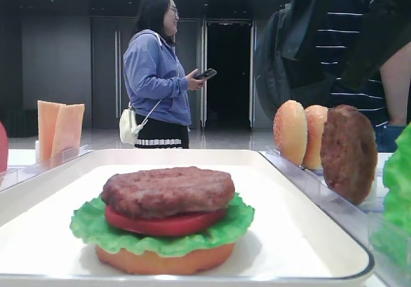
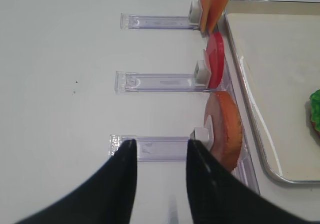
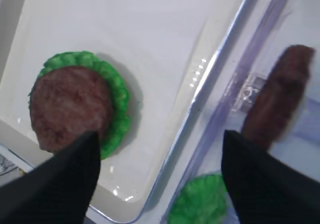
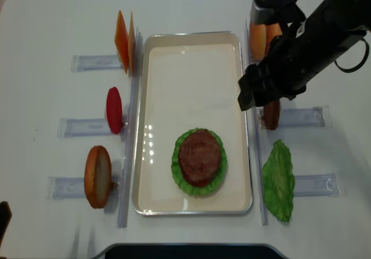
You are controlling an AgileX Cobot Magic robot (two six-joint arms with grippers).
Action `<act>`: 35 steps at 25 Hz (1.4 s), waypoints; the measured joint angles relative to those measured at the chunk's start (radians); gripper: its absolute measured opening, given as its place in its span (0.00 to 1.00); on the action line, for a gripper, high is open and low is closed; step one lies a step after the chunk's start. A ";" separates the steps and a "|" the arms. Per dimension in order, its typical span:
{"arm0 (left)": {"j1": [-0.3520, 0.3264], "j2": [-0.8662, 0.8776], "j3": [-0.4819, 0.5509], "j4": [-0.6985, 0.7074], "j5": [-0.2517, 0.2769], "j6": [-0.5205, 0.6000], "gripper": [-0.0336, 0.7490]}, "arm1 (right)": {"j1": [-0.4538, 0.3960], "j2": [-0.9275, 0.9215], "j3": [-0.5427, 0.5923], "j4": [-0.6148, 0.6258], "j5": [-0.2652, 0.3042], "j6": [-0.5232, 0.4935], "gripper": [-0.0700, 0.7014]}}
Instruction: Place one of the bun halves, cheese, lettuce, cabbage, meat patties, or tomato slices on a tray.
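White tabletop holds the tray (image 4: 243, 97), its stacked patty (image 4: 200, 156) left of the empty, spread-wide right gripper (image 3: 160, 169).

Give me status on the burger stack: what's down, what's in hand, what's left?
Done: on the tray sits a stack of bun half, lettuce, tomato slice and meat patty. In hand: nothing; the right gripper is open and empty, the left gripper hovers open over a rack. Left in the racks: cheese, a second tomato slice, more buns, another patty, another lettuce leaf.
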 joint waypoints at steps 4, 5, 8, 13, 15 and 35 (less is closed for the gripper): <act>0.000 0.000 0.000 0.000 0.000 0.000 0.38 | -0.103 -0.031 0.000 -0.031 0.031 0.004 0.76; 0.000 0.000 0.000 0.000 0.000 0.000 0.38 | -0.134 -0.038 0.000 -0.048 0.037 0.005 0.76; 0.000 0.000 0.000 0.000 0.000 0.000 0.38 | -0.220 -0.055 0.000 -0.103 0.063 0.006 0.76; 0.000 0.000 0.000 0.000 0.000 0.000 0.38 | -0.341 -0.071 0.000 -0.194 0.104 0.006 0.76; 0.000 0.000 0.000 0.000 0.000 0.000 0.38 | -0.376 -0.076 0.000 -0.232 0.112 0.010 0.76; 0.000 0.000 0.000 0.000 0.000 0.000 0.38 | -0.449 -0.319 0.198 -0.393 0.152 0.108 0.76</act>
